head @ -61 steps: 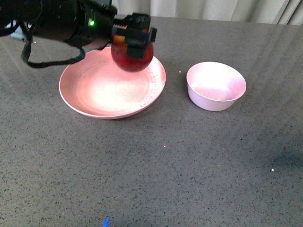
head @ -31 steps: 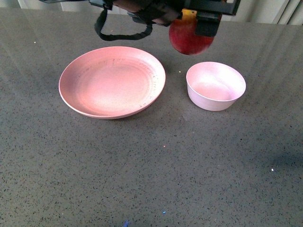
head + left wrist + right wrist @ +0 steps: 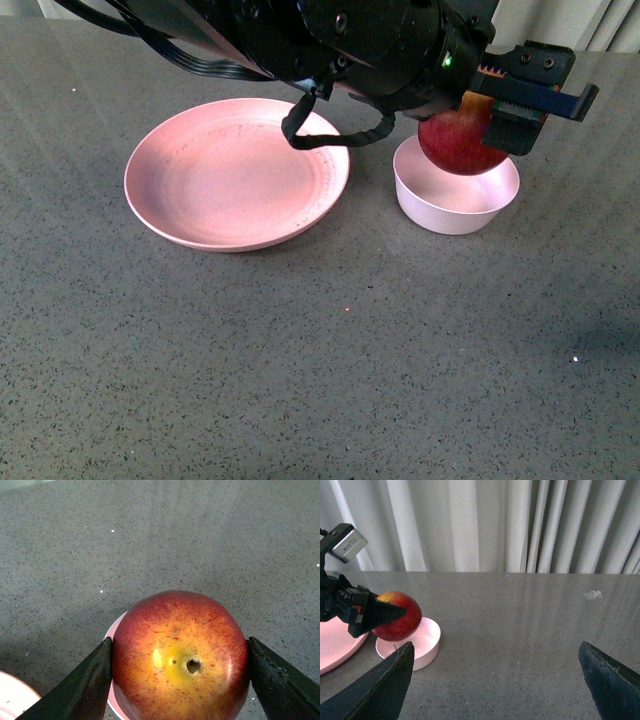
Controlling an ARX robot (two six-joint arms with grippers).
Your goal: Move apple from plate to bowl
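My left gripper (image 3: 483,126), clamped on the apple (image 3: 455,145), hangs over the bowl (image 3: 440,212) at the frame's upper right; next move, I judge: lower, then release.

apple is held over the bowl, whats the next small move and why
Probably lower it a little before releasing: the apple, clamped between the left jaws, hangs above the bowl rim, and the bowl is barely wider than it, so a drop from here might bounce out.
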